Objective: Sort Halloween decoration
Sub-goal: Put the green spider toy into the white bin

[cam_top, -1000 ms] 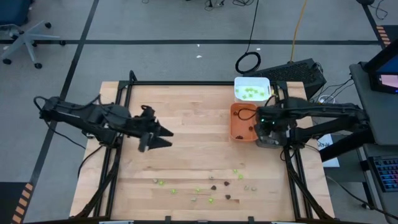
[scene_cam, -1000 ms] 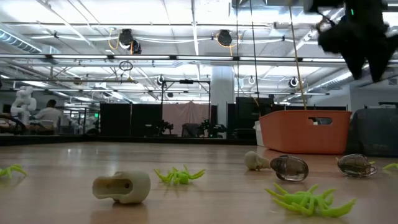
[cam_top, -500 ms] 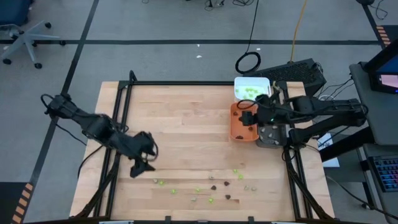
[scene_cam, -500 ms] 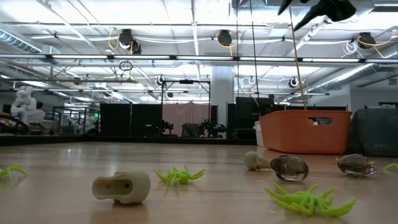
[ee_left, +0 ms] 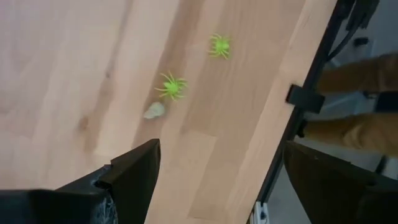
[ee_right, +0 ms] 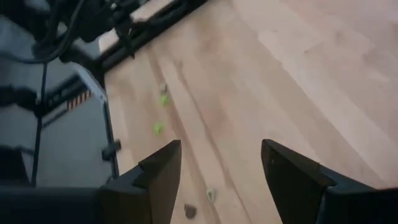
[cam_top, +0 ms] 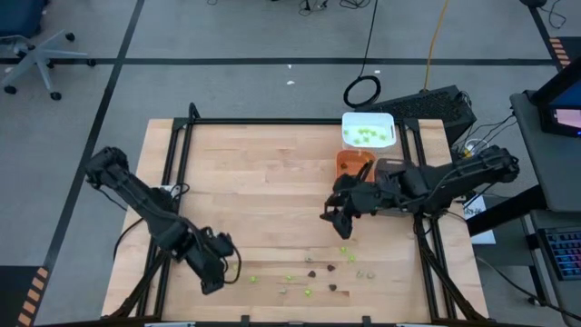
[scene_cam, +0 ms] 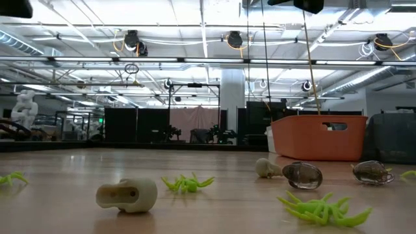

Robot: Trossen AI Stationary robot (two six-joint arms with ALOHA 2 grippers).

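Decorations (cam_top: pixel 309 272) lie in a loose scatter along the near edge of the table (cam_top: pixel 263 182): lime spiders, dark brown bits and pale beige pieces, none touching a tray. Left gripper (cam_top: pixel 216 266) hangs well above the table at the left end of that scatter, fingers spread and empty; its wrist view shows a pale piece (ee_left: pixel 153 111) just ahead between the fingers, a green spider (ee_left: pixel 172 86) touching or nearly touching it, and a second spider (ee_left: pixel 219 45) farther on, beside the table's edge rail. Right gripper (cam_top: pixel 338 213) hangs over the middle of the table, fingers also spread and empty, with the scatter's right end just beyond its tips toward the near edge; nearest to it looks to be a lime spider (cam_top: pixel 343 248). Orange tray (cam_top: pixel 354 173) and white tray (cam_top: pixel 368 130), the latter already holding green pieces, stand behind the right arm at the far right. Judgement: each arm is nearer its own end of the row; left is closest to a pick, the pale piece lying straight ahead of its open fingers. Its long axis cannot be told. Risk: spider and pale piece so close they may be pinched together.
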